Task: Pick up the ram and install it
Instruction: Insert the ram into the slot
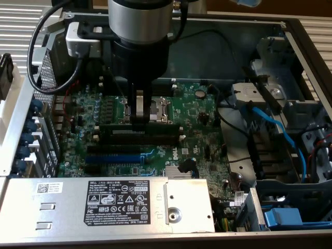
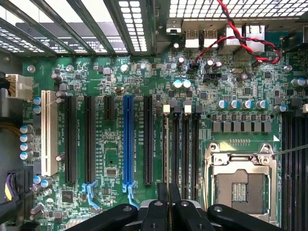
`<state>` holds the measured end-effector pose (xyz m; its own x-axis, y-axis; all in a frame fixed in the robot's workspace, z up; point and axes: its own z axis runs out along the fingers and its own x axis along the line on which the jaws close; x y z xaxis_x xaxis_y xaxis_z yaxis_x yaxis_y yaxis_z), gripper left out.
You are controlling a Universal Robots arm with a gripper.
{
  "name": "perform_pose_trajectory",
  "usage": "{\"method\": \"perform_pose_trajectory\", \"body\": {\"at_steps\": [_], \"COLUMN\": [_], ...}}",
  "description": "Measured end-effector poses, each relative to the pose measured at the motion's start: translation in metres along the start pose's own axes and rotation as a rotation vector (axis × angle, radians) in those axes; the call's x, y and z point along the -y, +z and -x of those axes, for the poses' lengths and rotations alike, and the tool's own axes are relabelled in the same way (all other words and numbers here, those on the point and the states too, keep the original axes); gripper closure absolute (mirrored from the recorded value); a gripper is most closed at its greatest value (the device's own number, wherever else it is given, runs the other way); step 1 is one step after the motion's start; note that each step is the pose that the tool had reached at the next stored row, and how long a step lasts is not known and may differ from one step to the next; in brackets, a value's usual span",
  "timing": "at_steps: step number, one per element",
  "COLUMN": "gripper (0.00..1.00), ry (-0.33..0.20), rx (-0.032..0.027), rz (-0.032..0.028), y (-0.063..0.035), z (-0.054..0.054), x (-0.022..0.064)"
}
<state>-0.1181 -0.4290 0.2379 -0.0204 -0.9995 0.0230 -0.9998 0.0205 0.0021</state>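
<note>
While the end effector (image 1: 139,111) clamped the ram (image 1: 161,126) edge-on, just above the black memory slots (image 2: 185,149), the power supply label (image 1: 118,202) read "DELL".

Arm (image 1: 140,36) vertical, wrist straight down, gripper (image 1: 139,119) low, clamped narrowly on the ram (image 1: 162,127).

At six o'clock, the black label (image 1: 118,199) on the silver box (image 1: 67,220) says DELL. The green board (image 1: 199,111) says it too.

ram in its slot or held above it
Cannot tell if seated: the tool grips the ram on edge, lined up along the black memory slots.
</note>
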Motion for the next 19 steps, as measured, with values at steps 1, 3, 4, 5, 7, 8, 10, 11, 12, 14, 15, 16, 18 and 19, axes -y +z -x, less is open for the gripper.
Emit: {"method": "perform_pose_trajectory", "body": {"at_steps": [1, 3, 4, 5, 7, 8, 10, 11, 12, 14, 15, 16, 18, 19], "gripper": [0.88, 0.88, 0.88, 0.88, 0.88, 0.88, 0.88, 0.88, 0.88, 0.88, 0.88, 0.88, 0.88, 0.88], "ry": [0.000, 0.000, 0.000, 0.000, 0.000, 0.000, 0.000, 0.000, 0.000, 0.001, 0.002, 0.002, 0.004, 0.005], "rx": [0.0000, 0.0001, 0.0000, 0.0000, 0.0001, 0.0002, 0.0004, 0.0002, 0.0000, 0.0001, 0.0001, 0.0001, 0.0008, 0.0012], "rz": [0.0000, -0.0001, 0.0000, 0.0000, -0.0001, -0.0001, -0.0002, -0.0001, 0.0000, 0.0000, 0.0000, 0.0001, 0.0004, 0.0005], "y": [0.0001, 0.0004, 0.0005, 0.0006, 0.0007, 0.0008, 0.0010, 0.0009, 0.0009, 0.0012, 0.0012, 0.0012, 0.0013, 0.0013], "z": [0.0000, 0.0000, 0.0000, 0.0000, 0.0001, 0.0001, 0.0007, 0.0007, 0.0007, 0.0007, 0.0007, 0.0007, 0.0008, 0.0008], "x": [0.0000, 0.0000, 0.0000, 0.0000, 0.0000, 0.0000, 0.0000, 0.0000, -0.0002, -0.0002, -0.0002, -0.0002, -0.0003, -0.0003]}}
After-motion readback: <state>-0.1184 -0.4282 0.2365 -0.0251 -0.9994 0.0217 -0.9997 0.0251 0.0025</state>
